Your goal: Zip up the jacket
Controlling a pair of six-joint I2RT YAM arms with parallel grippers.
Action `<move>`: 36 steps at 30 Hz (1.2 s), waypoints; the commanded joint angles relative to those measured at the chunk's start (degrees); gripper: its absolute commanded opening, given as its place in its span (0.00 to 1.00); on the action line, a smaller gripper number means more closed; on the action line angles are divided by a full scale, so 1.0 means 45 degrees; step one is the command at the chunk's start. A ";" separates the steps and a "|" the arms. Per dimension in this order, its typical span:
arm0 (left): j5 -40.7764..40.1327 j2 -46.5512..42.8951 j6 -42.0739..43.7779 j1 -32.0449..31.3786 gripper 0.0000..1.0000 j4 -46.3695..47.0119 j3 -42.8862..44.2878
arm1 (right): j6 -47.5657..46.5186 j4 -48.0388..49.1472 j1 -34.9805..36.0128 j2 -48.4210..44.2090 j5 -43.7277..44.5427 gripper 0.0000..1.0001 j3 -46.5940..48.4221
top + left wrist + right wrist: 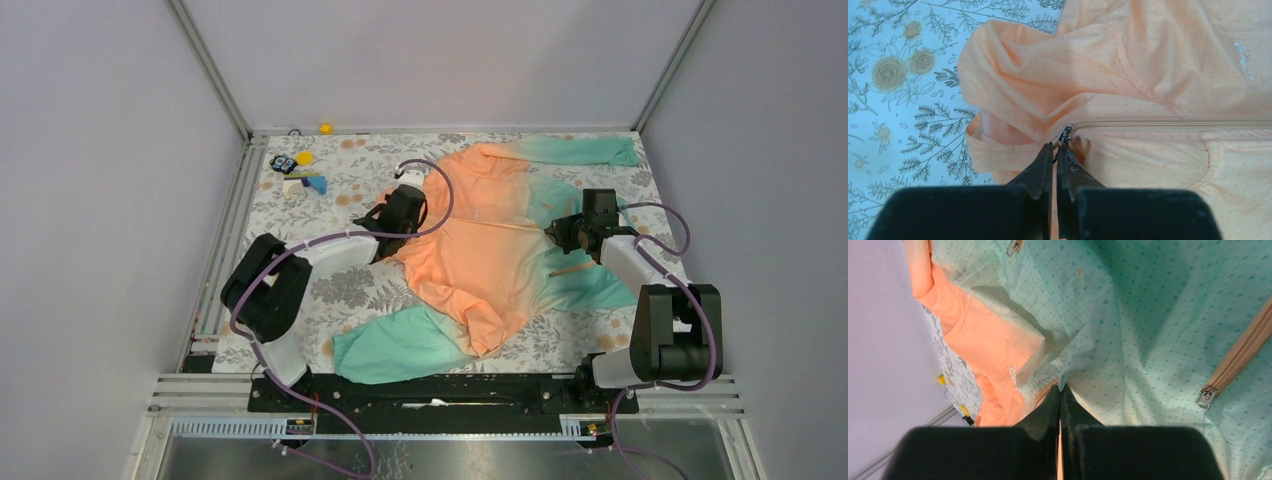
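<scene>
The jacket (480,240) lies spread across the table, orange at the hood and body, mint-teal at the hem and sleeve ends. My left gripper (400,205) is at the jacket's collar end and is shut on the metal zipper pull (1064,135); the closed tan zipper (1173,123) runs right from it. My right gripper (562,235) is at the teal hem and is shut on a fold of the teal hem fabric (1083,375) at the bottom of the zipper. A pocket zipper (1238,360) shows to its right.
Small toys (298,172) lie at the table's back left, a yellow piece (325,128) by the back rail. A teal sleeve (400,345) lies near the front edge, another (580,150) along the back. Grey walls enclose the floral tablecloth (350,290).
</scene>
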 commanded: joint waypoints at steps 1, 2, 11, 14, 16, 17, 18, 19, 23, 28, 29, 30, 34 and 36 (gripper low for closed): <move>-0.4091 -0.1008 -0.0683 0.1498 0.00 -0.1146 -0.0844 | -0.1260 -0.0236 -0.0608 -0.0038 0.2391 0.00 -0.0091; -0.4033 -0.1079 -0.0838 0.1690 0.00 -0.1111 -0.0944 | -0.1380 -0.0089 -0.0594 -0.0078 0.2414 0.00 -0.0176; -0.4030 -0.1912 -0.1948 0.3275 0.00 -0.1550 -0.0989 | -0.2064 0.0257 -0.0601 -0.0105 0.3065 0.00 -0.0293; -0.4253 -0.1992 -0.1807 0.3385 0.00 -0.1691 -0.0789 | -0.2234 0.0374 -0.0589 0.0041 0.3023 0.00 -0.0211; -0.4282 -0.1982 -0.1754 0.3518 0.00 -0.1758 -0.0686 | -0.2428 0.0471 -0.0589 0.0150 0.3001 0.00 -0.0189; -0.4284 -0.1970 -0.1721 0.3542 0.00 -0.1764 -0.0668 | -0.2502 0.0525 -0.0589 0.0187 0.2962 0.00 -0.0189; -0.4311 -0.1970 -0.1629 0.3547 0.00 -0.1760 -0.0644 | -0.2551 0.0590 -0.0589 0.0219 0.2886 0.00 -0.0176; -0.4307 -0.1973 -0.1532 0.3548 0.00 -0.1781 -0.0612 | -0.2759 0.0783 -0.0589 0.0240 0.2742 0.00 -0.0204; -0.4439 -0.2072 -0.1715 0.3548 0.00 -0.2391 -0.0360 | -0.4434 0.0741 -0.0085 0.0134 0.2493 0.15 0.0197; -0.4554 -0.3376 -0.2987 0.3567 0.37 -0.2693 -0.0951 | -0.7803 0.0443 0.1589 -0.0639 0.1887 0.68 0.0593; -0.4613 -0.3723 -0.3342 0.3577 0.45 -0.2799 -0.1085 | -0.8514 0.0225 0.1869 -0.0741 0.1494 0.75 0.0822; -0.4660 -0.4033 -0.3731 0.3568 0.58 -0.2907 -0.1180 | -0.9144 -0.0122 0.2223 -0.0866 0.1472 0.81 0.1019; -0.3567 -0.4913 -0.4513 0.3567 0.88 -0.3119 -0.1351 | -1.0195 -0.1059 0.2619 -0.1457 0.2056 0.99 0.1048; -0.2722 -0.5568 -0.4440 0.3567 0.89 -0.2928 -0.1594 | -1.0575 -0.0949 0.2556 -0.2011 0.2649 1.00 0.0766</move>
